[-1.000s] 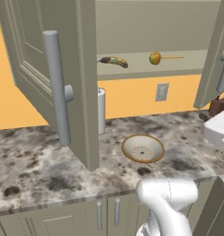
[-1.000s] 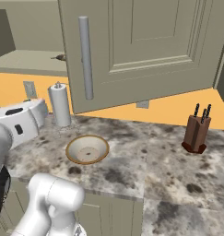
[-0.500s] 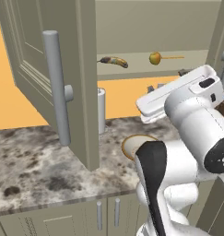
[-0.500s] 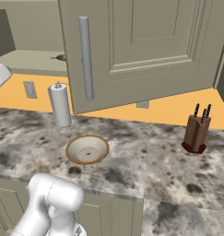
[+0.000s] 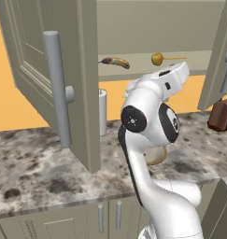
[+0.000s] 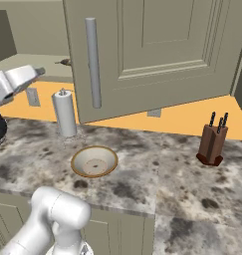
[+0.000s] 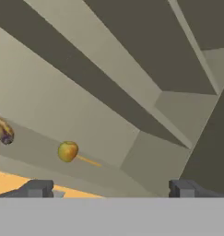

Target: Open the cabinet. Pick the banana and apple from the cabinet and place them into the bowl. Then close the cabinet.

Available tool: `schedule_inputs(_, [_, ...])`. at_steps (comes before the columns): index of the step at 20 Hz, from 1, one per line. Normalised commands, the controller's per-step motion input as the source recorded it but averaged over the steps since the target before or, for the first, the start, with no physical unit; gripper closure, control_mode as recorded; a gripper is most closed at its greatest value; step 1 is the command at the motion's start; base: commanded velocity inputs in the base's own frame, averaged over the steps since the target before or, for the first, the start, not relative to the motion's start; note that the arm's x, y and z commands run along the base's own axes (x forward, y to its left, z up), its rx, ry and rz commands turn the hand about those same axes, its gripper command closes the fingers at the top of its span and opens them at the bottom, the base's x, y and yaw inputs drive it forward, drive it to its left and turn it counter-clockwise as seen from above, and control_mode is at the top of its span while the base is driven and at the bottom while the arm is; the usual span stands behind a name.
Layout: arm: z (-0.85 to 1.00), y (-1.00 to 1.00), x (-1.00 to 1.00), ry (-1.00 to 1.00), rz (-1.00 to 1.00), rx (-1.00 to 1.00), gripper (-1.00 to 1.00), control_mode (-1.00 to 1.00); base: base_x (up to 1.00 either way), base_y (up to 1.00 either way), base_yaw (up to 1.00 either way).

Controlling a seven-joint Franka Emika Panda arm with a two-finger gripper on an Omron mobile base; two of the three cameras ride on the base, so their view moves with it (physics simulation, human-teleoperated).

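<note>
Risks nudging the apple [image 7: 67, 151], ahead and left of the wide-open tool [image 7: 110, 188], off the shelf [image 7: 49, 152] through misaligned approach.

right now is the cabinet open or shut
Open. The cabinet doors are swung wide, and the banana and apple show on its shelf.

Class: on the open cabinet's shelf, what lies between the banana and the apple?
Nothing: in the left base view the shelf between the banana and the apple is bare.
</note>
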Motion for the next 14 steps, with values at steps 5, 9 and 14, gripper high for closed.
schedule_inputs(5, [0.0,-0.7,0.75,0.07,-0.12,0.11,-1.0,-1.0,0.0,0.0,0.0])
schedule_inputs(9, [0.0,-0.73,0.83,0.04,0.0,0.11,-1.0,-1.0,0.0,0.0,0.0])
schedule_inputs(14, [0.0,-0.88,0.33,0.01,-0.06,0.1,-1.0,-1.0,0.0,0.0,0.0])
